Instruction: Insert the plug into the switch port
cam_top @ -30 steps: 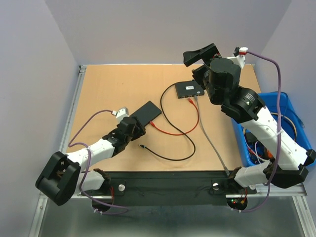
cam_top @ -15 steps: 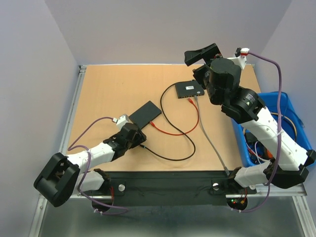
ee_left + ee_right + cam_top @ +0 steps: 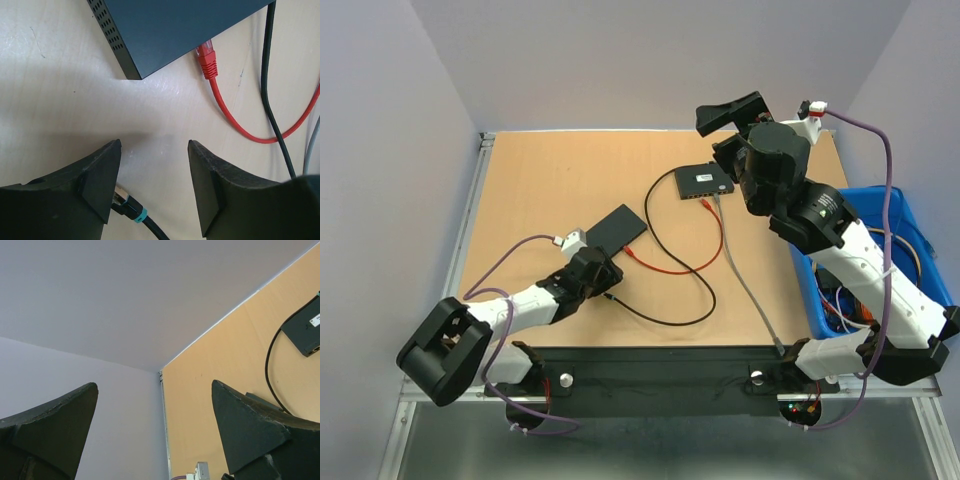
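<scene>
table [image 3: 550, 180]: tan top, arm bases bolted along its 6 o'clock edge.
blue bin [image 3: 895, 205]: off the table's 3 o'clock edge, loose wires inside.
right gripper [image 3: 155, 390]: raised over the table's 1 o'clock corner, fingers spread wide, nothing between them.
left gripper [image 3: 154, 160]: low over the table at 7 o'clock from its centre, fingers wide apart, gripping nothing.
flat dark box [image 3: 620, 228]: at 12 o'clock of the left gripper, with a red plug [image 3: 206, 59] just beside its edge.
switch [image 3: 705, 181]: at 1 o'clock from the table's centre.
black cable [image 3: 650, 215]: looping from the switch to the plug.
plug [image 3: 121, 200]: gold-tipped, teal-ringed, lying on the table at 7 o'clock of the left gripper's gap, close against one finger and well apart from the switch.
</scene>
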{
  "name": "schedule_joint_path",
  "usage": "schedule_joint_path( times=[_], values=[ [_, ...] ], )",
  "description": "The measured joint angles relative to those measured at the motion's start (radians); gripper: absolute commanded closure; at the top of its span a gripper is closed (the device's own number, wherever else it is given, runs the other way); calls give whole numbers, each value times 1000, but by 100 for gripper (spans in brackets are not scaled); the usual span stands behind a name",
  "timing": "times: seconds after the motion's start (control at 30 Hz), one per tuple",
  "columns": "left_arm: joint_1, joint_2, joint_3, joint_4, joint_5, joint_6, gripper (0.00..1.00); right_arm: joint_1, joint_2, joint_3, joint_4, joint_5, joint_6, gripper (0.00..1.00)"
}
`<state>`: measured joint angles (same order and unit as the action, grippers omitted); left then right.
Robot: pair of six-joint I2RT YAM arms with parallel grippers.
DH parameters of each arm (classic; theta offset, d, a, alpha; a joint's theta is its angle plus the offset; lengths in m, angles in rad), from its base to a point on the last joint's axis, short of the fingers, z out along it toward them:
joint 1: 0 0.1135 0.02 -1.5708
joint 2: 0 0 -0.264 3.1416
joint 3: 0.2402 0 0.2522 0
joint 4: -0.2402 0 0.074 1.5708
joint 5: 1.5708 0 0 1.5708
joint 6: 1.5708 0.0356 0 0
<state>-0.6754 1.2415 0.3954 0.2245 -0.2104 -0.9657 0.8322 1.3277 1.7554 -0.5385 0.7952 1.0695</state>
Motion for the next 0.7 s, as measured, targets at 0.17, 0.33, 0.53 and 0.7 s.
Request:
schedule_joint_path(
  times=[0.17,0.33,0.53,0.7],
  values=[
    [-11,-43,-18,-29,1,-15,32,0,-1,-14,29,22,-20,0],
    [-13,-109,-33,-112,-4,-21,32,0,-20,-33,48,52,-26,0],
    [-13,-164,-47,-175,-1,-26,32,0,-24,-36,72,68,-30,0],
    [-29,-235,-70,-226,21,-45,20,0,-26,-39,78,65,-29,0]
  ],
)
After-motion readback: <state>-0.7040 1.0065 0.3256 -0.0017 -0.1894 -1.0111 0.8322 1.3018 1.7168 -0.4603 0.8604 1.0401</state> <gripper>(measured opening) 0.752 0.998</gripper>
